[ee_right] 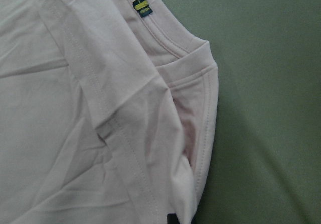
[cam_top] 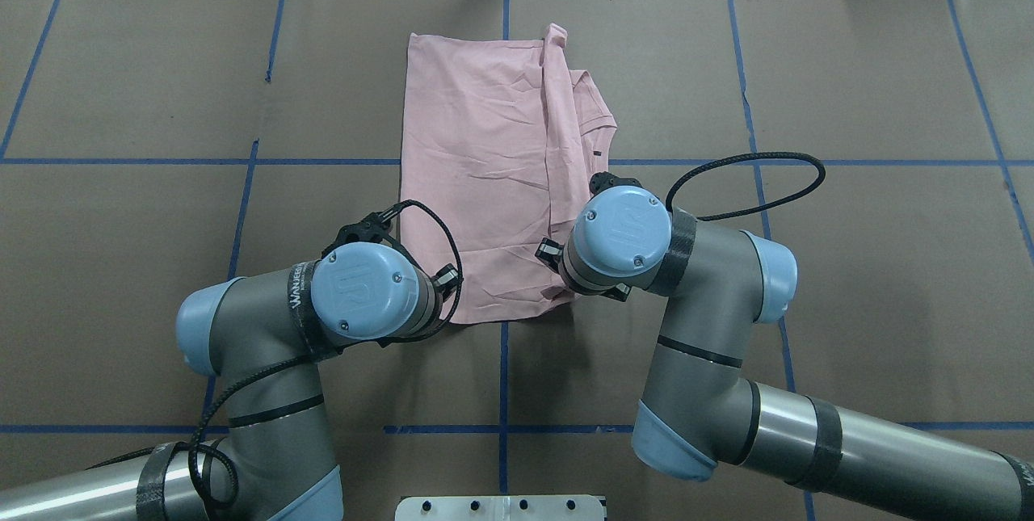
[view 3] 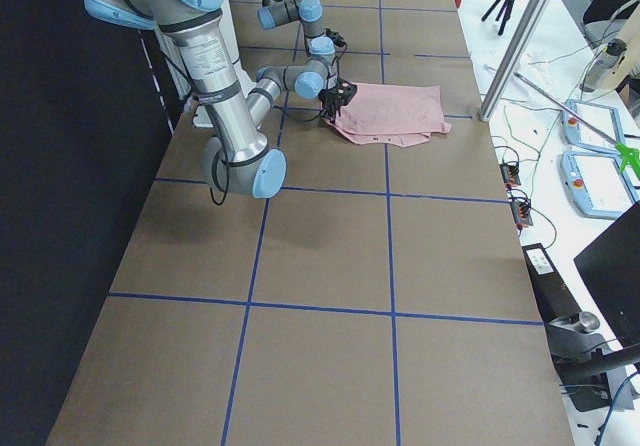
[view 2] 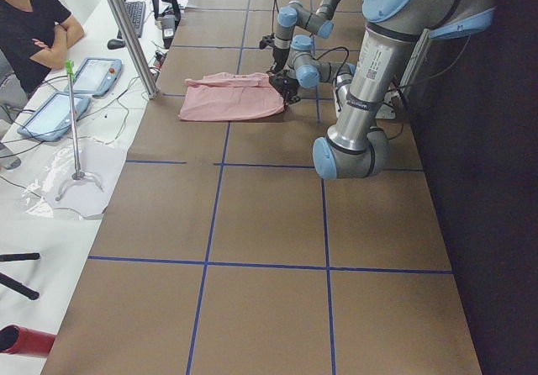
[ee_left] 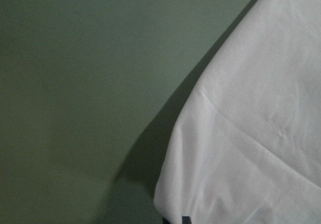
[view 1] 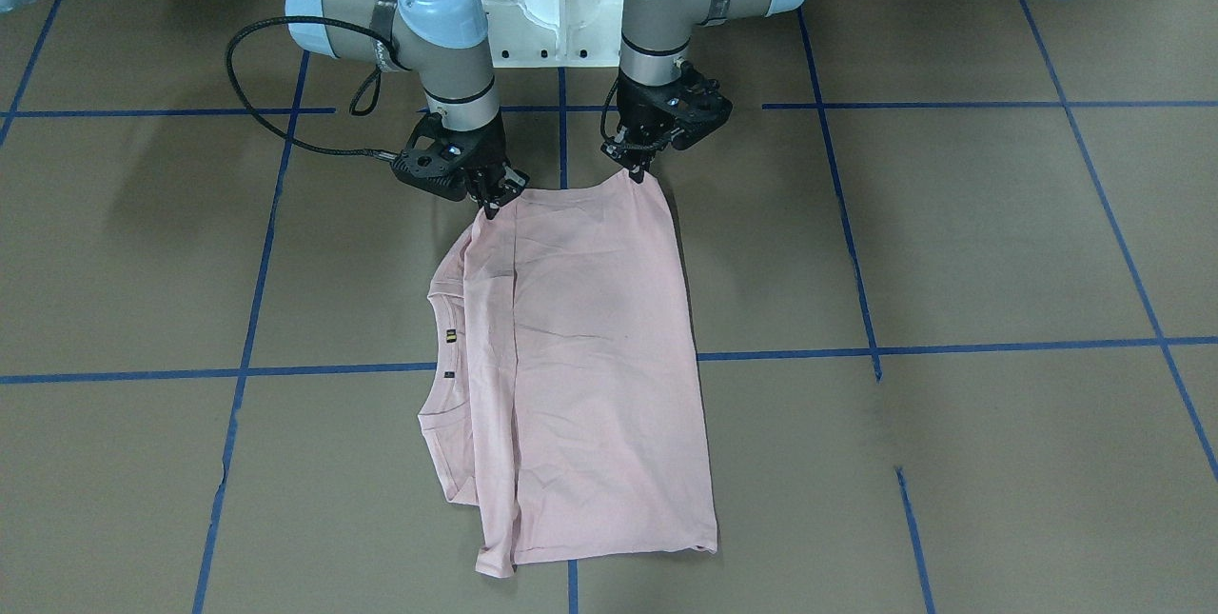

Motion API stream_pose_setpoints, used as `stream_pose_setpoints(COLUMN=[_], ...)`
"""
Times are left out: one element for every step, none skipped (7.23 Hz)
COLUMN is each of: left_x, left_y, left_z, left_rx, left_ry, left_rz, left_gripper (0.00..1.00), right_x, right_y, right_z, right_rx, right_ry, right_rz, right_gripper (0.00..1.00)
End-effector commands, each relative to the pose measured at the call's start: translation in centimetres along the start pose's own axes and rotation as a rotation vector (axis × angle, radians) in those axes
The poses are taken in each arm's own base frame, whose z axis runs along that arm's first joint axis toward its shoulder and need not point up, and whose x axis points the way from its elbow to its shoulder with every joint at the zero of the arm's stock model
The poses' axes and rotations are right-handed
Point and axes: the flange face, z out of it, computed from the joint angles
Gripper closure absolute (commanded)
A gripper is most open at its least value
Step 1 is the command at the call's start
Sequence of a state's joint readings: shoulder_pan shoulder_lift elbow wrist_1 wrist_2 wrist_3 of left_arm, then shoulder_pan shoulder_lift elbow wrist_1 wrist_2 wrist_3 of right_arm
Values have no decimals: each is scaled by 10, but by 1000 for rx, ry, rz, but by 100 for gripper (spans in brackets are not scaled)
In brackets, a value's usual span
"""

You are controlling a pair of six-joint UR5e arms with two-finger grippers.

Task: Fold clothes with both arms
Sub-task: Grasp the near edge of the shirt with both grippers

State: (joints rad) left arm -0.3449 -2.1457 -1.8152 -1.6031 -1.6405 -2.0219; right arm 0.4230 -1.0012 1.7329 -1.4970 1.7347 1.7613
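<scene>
The pale pink T-shirt lies folded lengthwise on the brown table, plain side up, with its collar and small tag on the robot's right. My left gripper is shut on the near corner of the shirt, which peaks up slightly at its tips. At the other near corner, by the folded sleeve, my right gripper is shut on the cloth. From overhead, the shirt reaches away from both wrists, which hide the fingers. The left wrist view shows a hem corner, the right wrist view the collar and sleeve.
A white pedestal base stands just behind the grippers. Blue tape lines grid the brown table. A seated person and tablets are on a side table past the far edge, beside a metal pole.
</scene>
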Motion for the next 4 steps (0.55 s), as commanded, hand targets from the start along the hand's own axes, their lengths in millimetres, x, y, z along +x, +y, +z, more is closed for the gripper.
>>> stream_pose_setpoints(left_x=[-10,-20,-37,-49], left_y=[30,56,72,71], left_z=[-22,-41,-67,-89], left_rx=[-49,-87,-109,-121], left_ry=[18,17,-9,-28], left_rz=[40,63,81,85], left_gripper=[100,100,100,100], right_x=[25,47,68,75], right_y=[27,46,62,68], right_z=[-24,-41,-63,-74], right_rx=[-47,-78,-109,-128], right_ry=[-29,-48,-74,-85], right_rz=[-34,-62,-82,-88], right_gripper=[100,100,100,100])
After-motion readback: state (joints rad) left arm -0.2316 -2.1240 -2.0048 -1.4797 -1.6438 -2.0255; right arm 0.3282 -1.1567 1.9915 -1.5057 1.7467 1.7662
